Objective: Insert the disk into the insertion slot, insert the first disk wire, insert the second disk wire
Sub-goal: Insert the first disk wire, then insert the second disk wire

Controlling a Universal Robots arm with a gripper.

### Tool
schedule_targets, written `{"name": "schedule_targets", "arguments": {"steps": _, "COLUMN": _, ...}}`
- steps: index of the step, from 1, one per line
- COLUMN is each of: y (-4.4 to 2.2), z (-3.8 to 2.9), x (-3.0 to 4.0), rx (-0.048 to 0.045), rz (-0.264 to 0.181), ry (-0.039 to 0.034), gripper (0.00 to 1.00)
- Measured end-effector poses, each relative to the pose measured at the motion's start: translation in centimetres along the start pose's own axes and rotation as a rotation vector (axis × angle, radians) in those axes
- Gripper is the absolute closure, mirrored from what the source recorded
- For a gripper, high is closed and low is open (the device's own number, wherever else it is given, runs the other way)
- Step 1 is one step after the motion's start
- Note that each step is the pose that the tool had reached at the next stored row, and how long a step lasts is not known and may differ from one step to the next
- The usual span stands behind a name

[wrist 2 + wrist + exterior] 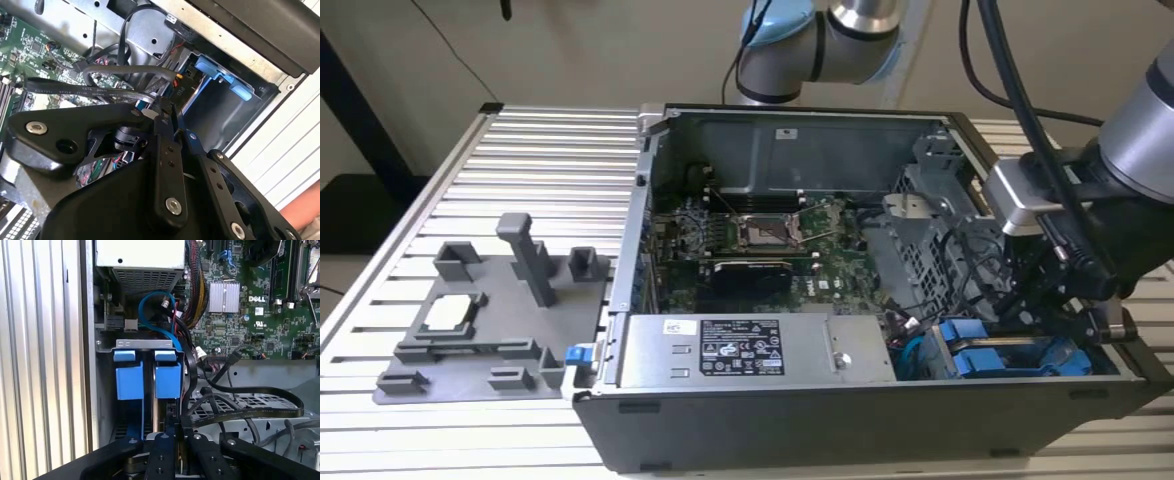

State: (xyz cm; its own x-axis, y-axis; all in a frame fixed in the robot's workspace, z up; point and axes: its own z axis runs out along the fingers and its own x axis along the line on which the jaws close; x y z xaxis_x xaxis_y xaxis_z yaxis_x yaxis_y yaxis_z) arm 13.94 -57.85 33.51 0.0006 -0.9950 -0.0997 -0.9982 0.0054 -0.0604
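Open computer case [761,420] on a ribbed tabletop [520,170], with the gripper [179,432] lowered into the drive corner at the exterior view's right. Two blue-fronted carriers stand side by side in the grey drive cage [145,344]. The disk [167,381] appears seated in its insertion slot, on the side nearer the black cables [240,407]; which of the two carriers is the task's own cannot be fixed with certainty. In both wrist views the jaws stand nearly together over the rear edge of that carrier, next to the black cables; whether they pinch a connector cannot be told. The disk's long axis runs along the slot, blue handle toward the power supply [142,265], connector end toward the gripper. Judged step: a wire insertion. It is done well by keeping the plug square to the socket and pressing straight along that long axis, clear of the cable loop.
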Motion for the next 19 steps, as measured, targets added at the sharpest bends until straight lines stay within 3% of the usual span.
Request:
{"name": "schedule_targets", "arguments": {"steps": 3, "y": -0.01, "z": 0.1, "x": 0.02, "rx": -0.0001, "rz": -0.001, "ry": -0.0013, "gripper": 0.82}}
{"name": "schedule_targets", "arguments": {"steps": 4, "y": -0.02, "z": 0.09, "x": 0.02, "rx": -0.0002, "rz": -0.001, "ry": -0.001, "gripper": 0.76}}
{"name": "schedule_targets", "arguments": {"steps": 19, "y": -0.1, "z": -0.69, "x": -0.06, "rx": -0.005, "rz": -0.001, "ry": -0.0007, "gripper": 0.76}}
